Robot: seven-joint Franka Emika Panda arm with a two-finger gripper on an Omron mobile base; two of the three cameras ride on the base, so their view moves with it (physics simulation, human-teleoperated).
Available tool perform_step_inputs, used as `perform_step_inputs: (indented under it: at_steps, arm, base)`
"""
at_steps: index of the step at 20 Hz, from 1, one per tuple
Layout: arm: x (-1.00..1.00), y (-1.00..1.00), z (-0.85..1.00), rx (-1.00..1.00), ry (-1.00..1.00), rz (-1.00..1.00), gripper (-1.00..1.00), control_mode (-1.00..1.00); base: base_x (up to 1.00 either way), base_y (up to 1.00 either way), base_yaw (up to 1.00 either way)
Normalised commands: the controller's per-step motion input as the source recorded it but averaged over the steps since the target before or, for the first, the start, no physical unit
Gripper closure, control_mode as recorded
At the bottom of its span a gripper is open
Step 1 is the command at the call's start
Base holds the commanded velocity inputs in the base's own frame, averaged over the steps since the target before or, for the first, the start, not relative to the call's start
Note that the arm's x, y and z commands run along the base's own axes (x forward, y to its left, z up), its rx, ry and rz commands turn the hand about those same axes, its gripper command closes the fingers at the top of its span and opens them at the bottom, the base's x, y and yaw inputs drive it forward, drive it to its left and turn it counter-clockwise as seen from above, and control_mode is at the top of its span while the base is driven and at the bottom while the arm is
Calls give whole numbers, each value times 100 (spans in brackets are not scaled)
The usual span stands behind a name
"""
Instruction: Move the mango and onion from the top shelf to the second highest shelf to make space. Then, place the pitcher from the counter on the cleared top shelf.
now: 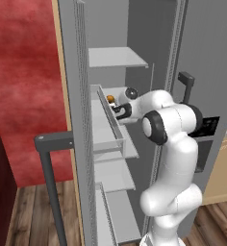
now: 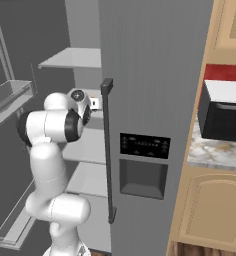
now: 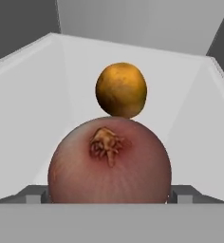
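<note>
The onion point(image 3: 109, 161) fills the lower centre of my hand view, its dry root tuft turned to me, and it sits between my two finger tips point(image 3: 34, 194), one showing at each of its sides. My gripper point(image 3: 109, 197) is spread wide and has not closed on it, so I judge that I am about to grasp it. Behind it, in the upper centre, the mango point(image 3: 121, 90) lies. Both rest in a pale walled bin point(image 3: 28, 114), inside the fridge point(image 1: 77, 120).
</note>
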Motion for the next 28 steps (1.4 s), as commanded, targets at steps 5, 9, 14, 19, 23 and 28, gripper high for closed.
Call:
perform_step_inputs:
  at_steps: [5,9,14,19,23,28]
  arm:
    - [63,12,-19,0,0,0,100,-100]
    - [70,21,-25,0,0,0,100,-100]
    - [60,24,-27,-1,0,0,-100,-100]
    - [4,5,-11,-1,1,-2,-100,-100]
    - [-30,7,0,-2,0,-1,-100,-100]
    - [-35,0,10,0,-8,-3,-100,-100]
  base:
    - [0,0,0]
    - [0,0,0]
    - [0,0,0]
    - [0,0,0]
    - [0,0,0]
    - [0,0,0]
